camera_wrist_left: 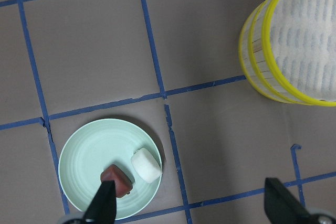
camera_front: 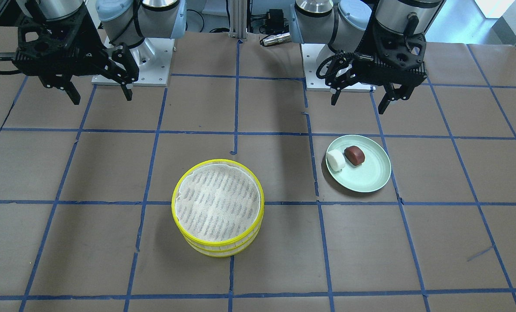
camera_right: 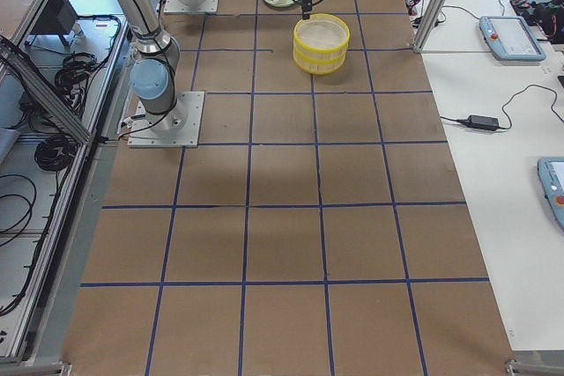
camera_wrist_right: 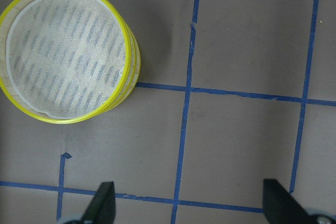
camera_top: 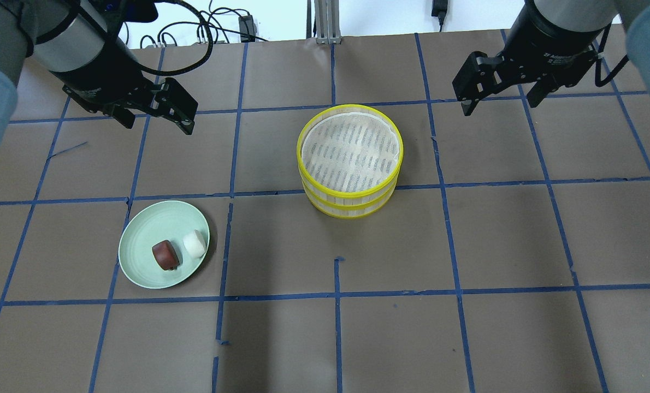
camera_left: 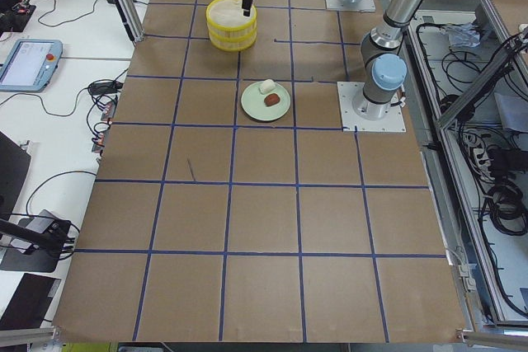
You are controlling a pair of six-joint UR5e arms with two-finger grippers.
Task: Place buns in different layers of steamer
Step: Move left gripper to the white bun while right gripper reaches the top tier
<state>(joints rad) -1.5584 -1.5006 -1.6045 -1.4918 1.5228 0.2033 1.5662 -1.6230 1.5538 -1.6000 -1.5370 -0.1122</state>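
Observation:
The two steamer layers stand stacked as one yellow-rimmed stack (camera_front: 261,203) (camera_top: 349,194) at the table's middle. The top layer's cloth-lined base (camera_wrist_right: 65,59) is bare. The white bun (camera_front: 336,160) (camera_top: 195,244) (camera_wrist_left: 146,165) and the reddish-brown bun (camera_front: 354,155) (camera_top: 166,255) (camera_wrist_left: 118,179) lie side by side on a pale green plate (camera_front: 370,177) (camera_top: 145,245). My left gripper (camera_front: 357,106) (camera_top: 155,125) (camera_wrist_left: 191,203) is open and empty, high above the table behind the plate. My right gripper (camera_front: 102,99) (camera_top: 498,107) (camera_wrist_right: 190,203) is open and empty, high and to the side of the steamer.
The table is brown board marked with blue tape lines. The arm bases (camera_front: 132,65) stand on metal plates at the robot's edge. Desks with tablets and cables (camera_right: 502,37) flank the far side.

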